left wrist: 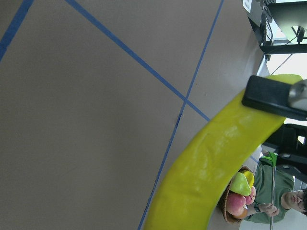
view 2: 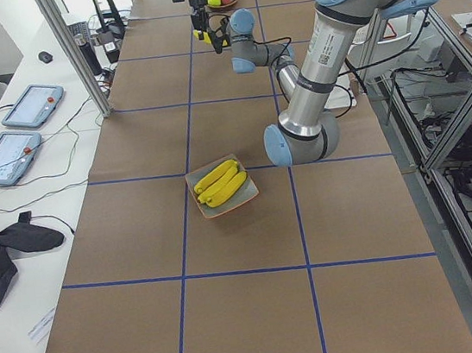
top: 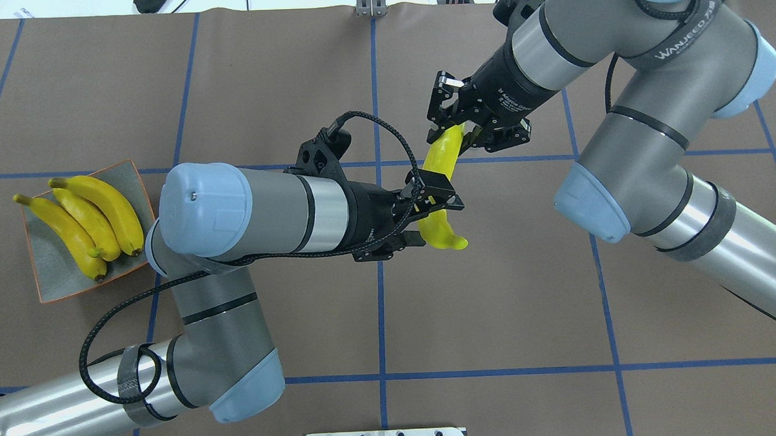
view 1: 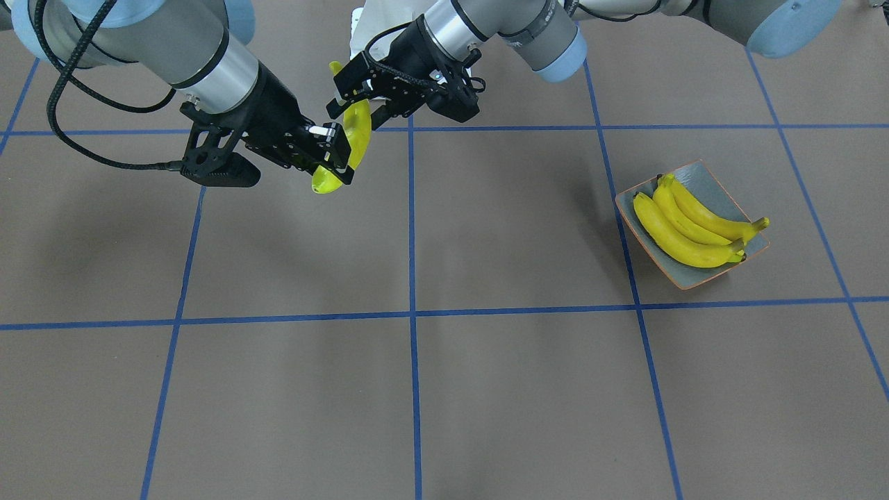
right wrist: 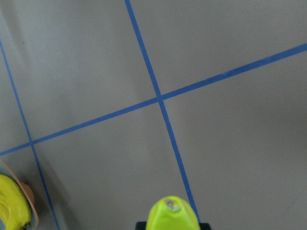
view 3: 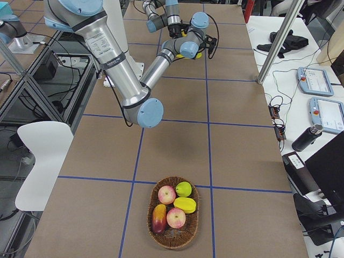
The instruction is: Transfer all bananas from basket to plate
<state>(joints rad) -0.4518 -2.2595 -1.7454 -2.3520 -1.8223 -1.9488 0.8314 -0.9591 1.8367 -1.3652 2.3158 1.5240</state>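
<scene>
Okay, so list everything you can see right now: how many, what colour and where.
table: one, brown, blue tape grid.
plate: one, grey-blue with an orange rim, at the table's robot-left end.
bananas on the plate: three, yellow, lying side by side.
held banana: one, yellow, in the air over the table's middle.
basket: one, brown wicker, at the table's robot-right end.
other fruit: five, red, green and yellow, in the basket.
chair: one, white, beside the table.
handheld screens: two, grey, on the white bench.
person: one, green top, beyond the basket.
left fingers: black, either side of the held banana; grip unclear.
right fingers: black, clamped on the held banana's end away from the robot.
</scene>
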